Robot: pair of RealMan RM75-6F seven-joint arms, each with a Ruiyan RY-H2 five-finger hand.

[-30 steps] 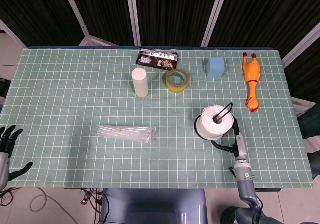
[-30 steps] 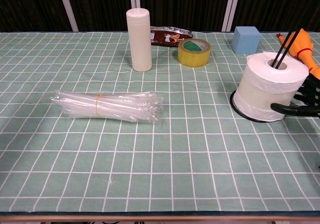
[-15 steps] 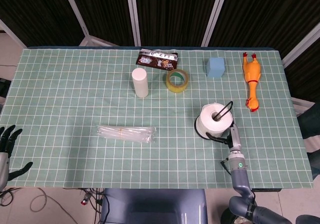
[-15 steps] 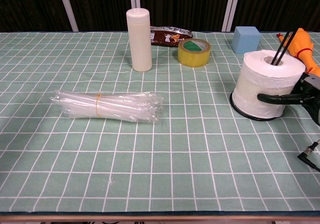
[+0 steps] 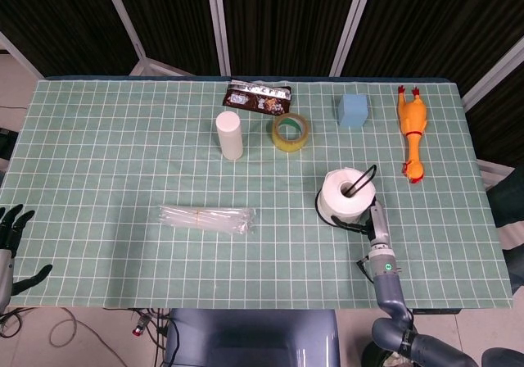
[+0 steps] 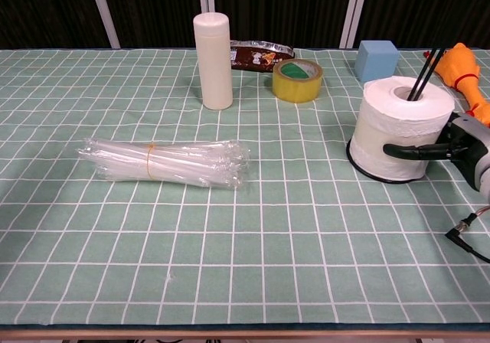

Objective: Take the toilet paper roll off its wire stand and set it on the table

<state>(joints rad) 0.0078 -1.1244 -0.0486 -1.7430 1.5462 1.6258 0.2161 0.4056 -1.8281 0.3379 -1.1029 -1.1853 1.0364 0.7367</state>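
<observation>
The white toilet paper roll (image 5: 345,195) (image 6: 394,125) sits upright on its black wire stand (image 6: 423,71), right of the table's middle. The stand's rods rise through the core and its base ring circles the bottom of the roll. My right hand (image 5: 375,224) (image 6: 452,144) grips the roll low on its right side. The thumb (image 6: 409,151) lies across the front and the other fingers are behind, mostly hidden. My left hand (image 5: 12,248) hangs off the table's near left corner, fingers apart and holding nothing.
A bundle of clear plastic straws (image 5: 206,219) (image 6: 164,162) lies left of centre. Behind stand a white bottle (image 5: 229,135), a yellow tape roll (image 5: 291,132), a snack packet (image 5: 258,97), a blue block (image 5: 354,110) and a rubber chicken (image 5: 413,129).
My right hand has closed in around the roll, and the roll with its stand has slid a little to the left and away from me. The left hand has stayed put.
</observation>
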